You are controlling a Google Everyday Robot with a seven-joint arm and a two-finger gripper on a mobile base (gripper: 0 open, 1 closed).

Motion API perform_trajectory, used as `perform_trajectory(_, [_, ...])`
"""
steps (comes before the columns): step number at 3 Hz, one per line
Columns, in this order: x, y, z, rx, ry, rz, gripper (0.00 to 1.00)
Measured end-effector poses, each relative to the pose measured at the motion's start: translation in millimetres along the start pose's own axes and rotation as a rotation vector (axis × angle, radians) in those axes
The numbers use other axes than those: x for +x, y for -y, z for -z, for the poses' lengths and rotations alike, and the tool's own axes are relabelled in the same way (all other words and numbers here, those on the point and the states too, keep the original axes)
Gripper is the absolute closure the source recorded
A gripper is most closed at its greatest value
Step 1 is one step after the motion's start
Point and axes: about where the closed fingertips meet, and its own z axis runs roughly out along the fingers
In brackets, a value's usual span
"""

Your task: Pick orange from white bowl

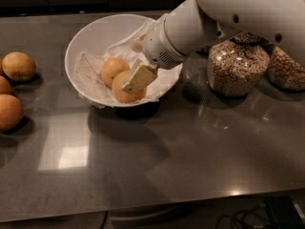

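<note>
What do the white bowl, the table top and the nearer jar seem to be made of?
White bowl: probably glazed ceramic or plastic; smooth, opaque, thin rim. Table top: maybe polished stone or metal; dark grey, mirrors light. Jar: likely clear glass; contents show through. The gripper is inside the bowl, over the nearer orange.

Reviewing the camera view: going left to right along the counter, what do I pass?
Three loose oranges at the left edge → white bowl → orange inside it, with the gripper over it → cereal jar → second jar at the right edge.
</note>
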Motion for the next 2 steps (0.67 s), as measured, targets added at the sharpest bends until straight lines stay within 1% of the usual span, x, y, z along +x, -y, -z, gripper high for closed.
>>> perform_trajectory(1, [3.3,0.0,-8.4,-0.016,-0.005,-0.009,0.33])
perform_trajectory(2, [8.0,-0.4,-15.7,-0.030,-0.009,-0.026,0.33])
